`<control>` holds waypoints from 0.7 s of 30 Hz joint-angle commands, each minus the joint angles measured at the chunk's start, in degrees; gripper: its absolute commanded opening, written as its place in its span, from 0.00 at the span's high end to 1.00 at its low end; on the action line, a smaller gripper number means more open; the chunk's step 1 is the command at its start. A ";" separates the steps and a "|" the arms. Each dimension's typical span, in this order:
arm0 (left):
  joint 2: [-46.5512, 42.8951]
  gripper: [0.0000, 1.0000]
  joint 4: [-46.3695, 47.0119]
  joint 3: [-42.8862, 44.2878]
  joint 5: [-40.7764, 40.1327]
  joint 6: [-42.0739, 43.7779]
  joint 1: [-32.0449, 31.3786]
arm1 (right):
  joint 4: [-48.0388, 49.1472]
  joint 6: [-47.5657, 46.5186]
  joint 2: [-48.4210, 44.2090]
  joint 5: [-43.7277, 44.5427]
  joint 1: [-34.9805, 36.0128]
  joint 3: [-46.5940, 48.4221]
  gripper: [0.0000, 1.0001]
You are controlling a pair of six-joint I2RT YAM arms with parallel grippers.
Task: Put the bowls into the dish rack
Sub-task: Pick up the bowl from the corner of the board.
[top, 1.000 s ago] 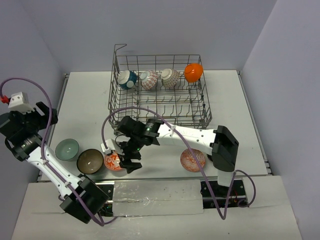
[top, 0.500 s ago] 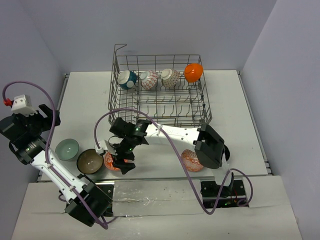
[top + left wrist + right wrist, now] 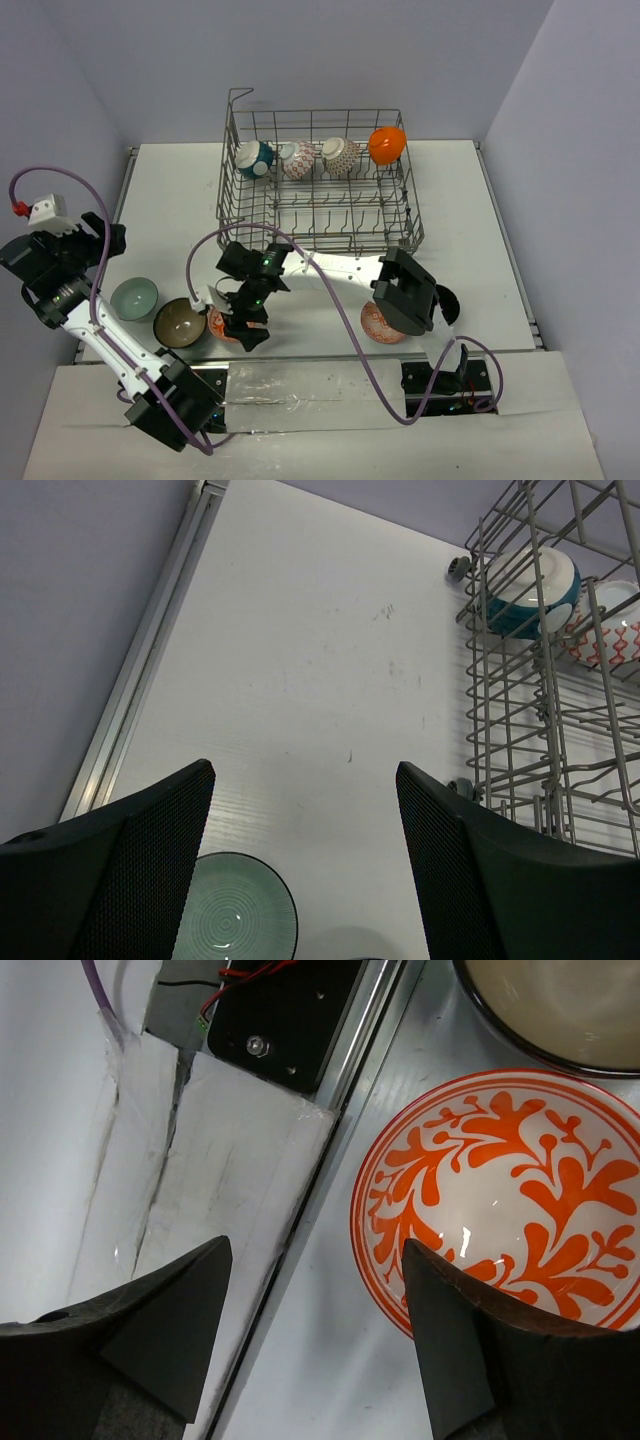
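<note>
Right wrist view: orange-patterned bowl (image 3: 510, 1195), upright on table (image 3: 330, 1350), its rim edge lying between the right jaws, which are spread and hold nothing. Recommended handling: lower straight, one finger inside the rim and one outside, then pinch. Avoid nudging the brown bowl (image 3: 180, 322) beside it. Left jaws: spread, nothing held, above green bowl (image 3: 235, 920). Rack (image 3: 300, 112): four bowls (image 3: 341, 155) on edge along the back row.
</note>
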 commanded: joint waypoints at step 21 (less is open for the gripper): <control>-0.83 0.20 2.51 -1.82 2.33 -0.06 0.28 | 2.47 -0.40 4.22 7.57 0.35 2.07 0.38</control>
